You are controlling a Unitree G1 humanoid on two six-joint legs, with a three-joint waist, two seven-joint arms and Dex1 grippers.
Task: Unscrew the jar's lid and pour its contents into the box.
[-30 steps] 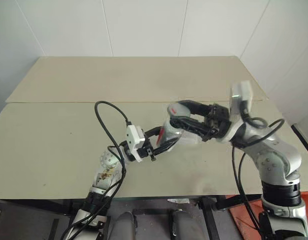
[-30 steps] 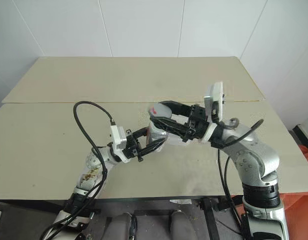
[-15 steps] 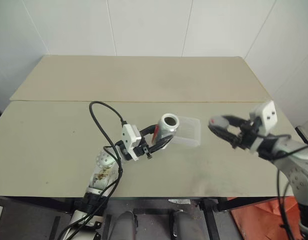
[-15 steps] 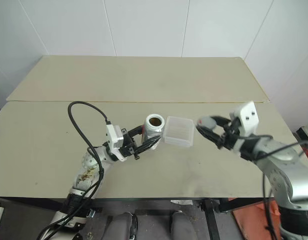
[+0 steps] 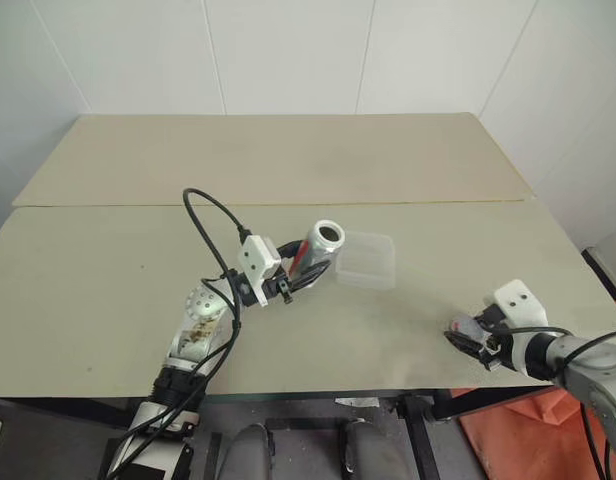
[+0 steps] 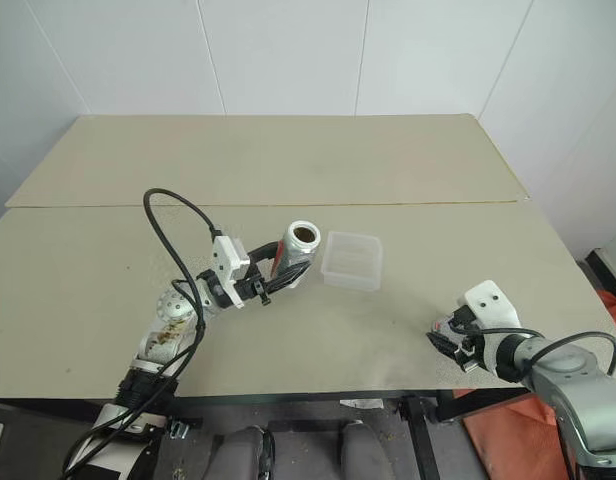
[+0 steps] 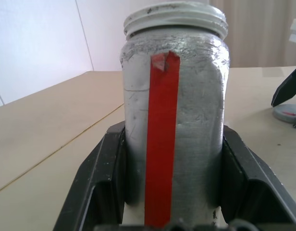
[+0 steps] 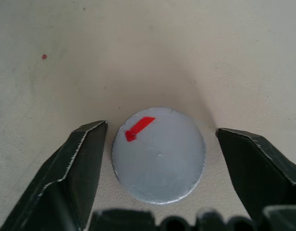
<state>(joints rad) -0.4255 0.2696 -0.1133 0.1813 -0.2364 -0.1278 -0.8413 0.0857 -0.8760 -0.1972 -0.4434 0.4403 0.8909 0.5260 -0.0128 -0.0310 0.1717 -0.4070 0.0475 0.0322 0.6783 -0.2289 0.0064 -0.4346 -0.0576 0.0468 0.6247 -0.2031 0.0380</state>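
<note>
Right wrist view: my right tool [image 8: 160, 159] stands open around the lid [image 8: 158, 154], parked on the table [image 8: 138, 48]. My left tool [image 5: 306, 272], clamped on the uncapped jar [image 5: 318, 247], tilts it toward the box [image 5: 366, 259], mid-frame, ready to pour.

Even, diffuse light fills the scene, bright on the white walls and flat on the pale counter [image 5: 108, 300], with no hard glare. Shadows are soft: a faint one lies under the box [image 5: 366, 259], and a soft dark halo rings the lid [image 8: 158, 154] on the counter in the right wrist view. The head views are sharp in the middle and bend slightly at the edges. In the left wrist view the jar [image 7: 174, 120] is crisp, its silvery skin catching small highlights; the far background is washed out and soft.
</note>
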